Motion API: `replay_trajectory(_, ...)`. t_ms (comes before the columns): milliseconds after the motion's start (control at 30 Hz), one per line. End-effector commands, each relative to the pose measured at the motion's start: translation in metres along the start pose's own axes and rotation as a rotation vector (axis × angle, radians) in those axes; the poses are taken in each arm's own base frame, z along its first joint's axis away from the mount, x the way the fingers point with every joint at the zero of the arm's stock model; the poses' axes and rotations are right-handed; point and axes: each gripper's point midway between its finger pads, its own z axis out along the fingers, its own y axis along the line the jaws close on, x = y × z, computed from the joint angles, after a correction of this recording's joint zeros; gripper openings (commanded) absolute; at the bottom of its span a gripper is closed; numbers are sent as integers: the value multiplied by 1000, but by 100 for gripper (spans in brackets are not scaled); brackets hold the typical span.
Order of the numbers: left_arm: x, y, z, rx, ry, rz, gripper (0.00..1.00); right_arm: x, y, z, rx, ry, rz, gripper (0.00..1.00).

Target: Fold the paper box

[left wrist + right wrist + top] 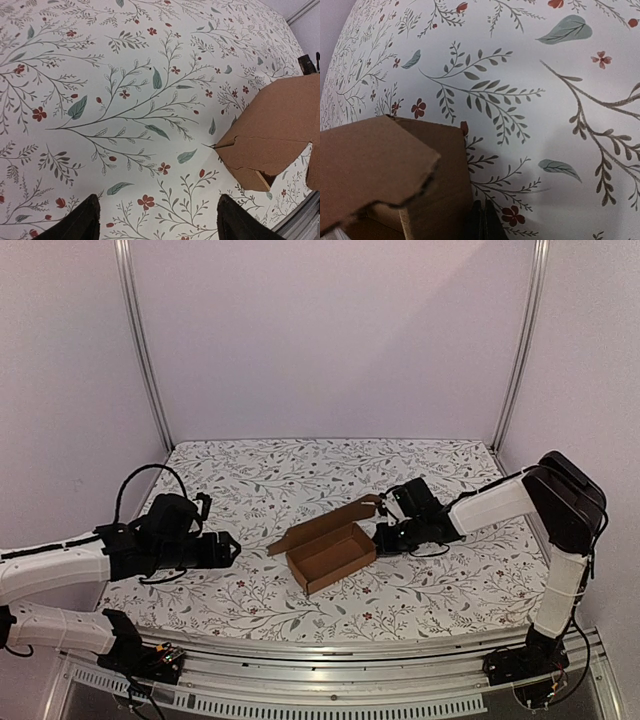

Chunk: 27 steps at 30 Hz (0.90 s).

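We think the paper box [330, 552], in the middle of the surface [250, 475], could slide or tip if it gets pushed from one side only. Our left end effector [228, 550] is wide open, holds nothing and is well apart from the box. Our right end effector [382, 530] is closed tight just beside the box's right end. We cannot tell if it pinches a flap.

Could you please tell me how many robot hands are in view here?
2. The left hand is open, left of the paper box and apart from it. The right hand, closed, is at that box's right end. None seems hidden.
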Motion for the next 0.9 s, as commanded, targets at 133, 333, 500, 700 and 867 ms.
replay_trajectory(133, -1, 14, 2, 12, -10, -71, 79, 45, 11, 10, -20, 52, 19, 0)
replay_trajectory(333, 0, 21, 5, 16, -9, -97, 79, 71, 33, 9, -49, 64, 10, 0)
replay_trajectory(500, 0, 26, 6, 16, -11, -106, 79, 88, 51, 5, -63, 71, -14, 0)
replay_trajectory(700, 1, 25, 10, 28, 2, -78, 78, 89, 34, -11, 32, 37, -41, 6)
replay_trajectory(867, 2, 14, 10, 95, 2, -23, 73, 76, 32, -37, 89, 4, -149, 29)
